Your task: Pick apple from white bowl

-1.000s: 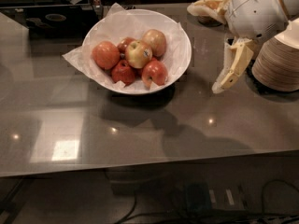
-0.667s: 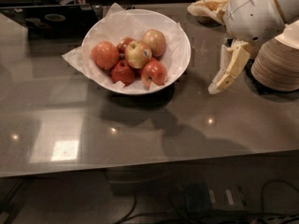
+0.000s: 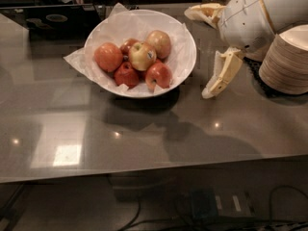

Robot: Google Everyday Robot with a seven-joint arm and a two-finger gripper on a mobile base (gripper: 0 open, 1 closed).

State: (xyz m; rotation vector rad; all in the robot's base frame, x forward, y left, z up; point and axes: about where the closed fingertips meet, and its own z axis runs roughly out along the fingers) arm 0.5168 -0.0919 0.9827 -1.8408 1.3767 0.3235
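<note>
The white bowl (image 3: 185,64), lined with crumpled white paper, stands on the grey table at the upper middle. It holds several apples: a yellow-red apple (image 3: 142,56) on top in the middle, red ones around it. My gripper (image 3: 198,52) is just right of the bowl's rim, above the table. Its two cream fingers are spread wide: one finger (image 3: 206,11) points left past the bowl's far right edge, the other finger (image 3: 220,76) hangs down toward the table. It holds nothing.
A tall stack of beige plates (image 3: 286,61) stands at the right edge, close behind the arm. Dark objects line the table's back edge. The table's front edge (image 3: 144,174) runs across the lower part, with cables below it.
The gripper has moved a little to the left, closer to the bowl's right rim. The bowl and the apples have not moved.
</note>
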